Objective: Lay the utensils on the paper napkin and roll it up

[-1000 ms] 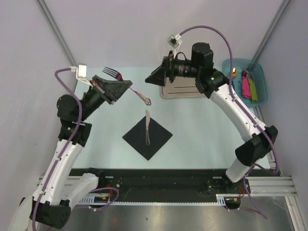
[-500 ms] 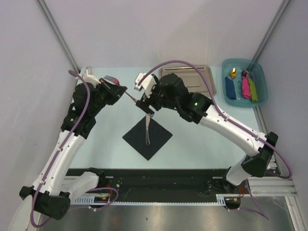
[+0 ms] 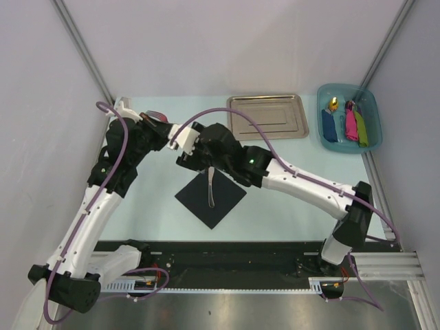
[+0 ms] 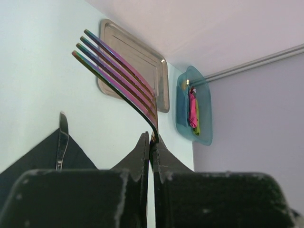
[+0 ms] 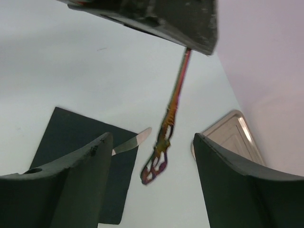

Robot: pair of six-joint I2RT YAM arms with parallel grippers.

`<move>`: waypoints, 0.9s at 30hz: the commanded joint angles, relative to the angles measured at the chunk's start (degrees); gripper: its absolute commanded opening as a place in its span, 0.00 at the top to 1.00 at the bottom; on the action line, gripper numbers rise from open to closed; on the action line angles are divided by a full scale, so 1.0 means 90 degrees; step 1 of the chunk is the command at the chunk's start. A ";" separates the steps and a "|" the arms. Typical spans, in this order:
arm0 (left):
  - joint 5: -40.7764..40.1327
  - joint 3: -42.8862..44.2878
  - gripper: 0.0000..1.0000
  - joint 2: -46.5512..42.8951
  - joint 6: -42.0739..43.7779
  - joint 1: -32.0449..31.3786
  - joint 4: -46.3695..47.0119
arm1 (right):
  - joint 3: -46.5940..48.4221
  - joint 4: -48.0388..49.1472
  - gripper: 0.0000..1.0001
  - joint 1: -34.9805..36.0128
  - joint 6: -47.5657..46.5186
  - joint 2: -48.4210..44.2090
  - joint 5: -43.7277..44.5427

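Left fingers pinch tight on the fork at its neck, tines up, mid-air, upper left of top view. My right fingers stand wide, flanking the dangling handle, not touching. Thin stiff metal, light, probably slick; I'd pinch mid-handle on the flats. Knife lies on napkin, centre frame.

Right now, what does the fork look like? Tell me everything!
The fork is shiny metal with a rainbow purple sheen and four long tines. The left gripper pinches its handle shut, holding it in the air above the table. Its curly, cut-out handle end hangs free between the right gripper's open fingers, touching neither.
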 commanded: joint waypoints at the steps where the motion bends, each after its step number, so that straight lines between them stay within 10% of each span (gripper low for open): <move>1: -0.0103 0.0237 1.00 0.0028 -0.0400 -0.0048 0.0011 | 0.0170 0.0727 0.30 0.0247 -0.0497 0.0374 0.0907; 10: 0.0004 0.0159 1.00 -0.0060 -0.0401 -0.0038 -0.0009 | -0.0035 0.1538 1.00 0.0228 -0.1085 0.0648 0.1817; 12: 0.0101 0.0081 0.93 -0.0109 -0.0352 -0.0038 0.0079 | -0.0025 0.1538 1.00 0.0170 -0.0958 0.0629 0.1788; 17: 0.0414 -0.0280 0.31 -0.0420 -0.0050 -0.0038 0.0674 | 0.0471 0.0827 1.00 -0.0297 0.0134 0.0667 0.1077; 27: 0.0805 -0.1246 0.16 -0.1192 0.0869 0.0390 0.1388 | 0.1060 -0.0357 1.00 -0.2232 0.3900 0.0902 -0.3893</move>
